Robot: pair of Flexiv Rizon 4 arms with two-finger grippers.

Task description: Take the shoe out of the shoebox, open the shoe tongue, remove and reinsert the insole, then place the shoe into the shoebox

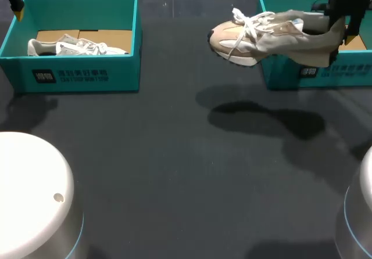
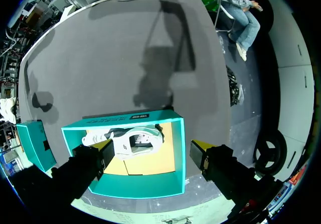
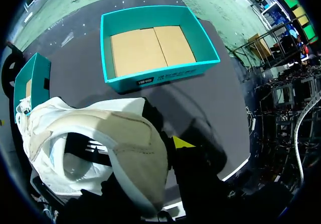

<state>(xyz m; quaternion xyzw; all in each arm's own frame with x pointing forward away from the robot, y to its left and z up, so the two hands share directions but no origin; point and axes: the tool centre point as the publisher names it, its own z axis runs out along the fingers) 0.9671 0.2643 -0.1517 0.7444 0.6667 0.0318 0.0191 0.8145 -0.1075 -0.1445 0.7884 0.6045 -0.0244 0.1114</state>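
Two teal boxes sit at the far side of the dark table: the left teal cardboard shoebox at about 10 o'clock and the right teal cardboard shoebox at about 2 o'clock. The right arm comes in at 2 o'clock, and the right gripper is clamped on the heel of the beige-and-white lace-up sneaker. It holds the shoe up in the air, roughly level, toe toward 9 o'clock. The heel is in front of the right box and the front half hangs out over the table. In the right wrist view only one yellow fingertip shows, outside the heel; the other is hidden. The left gripper hovers over the left box, fingers spread wide with nothing in them. Below it a white-and-grey sneaker lies on the box's brown floor.
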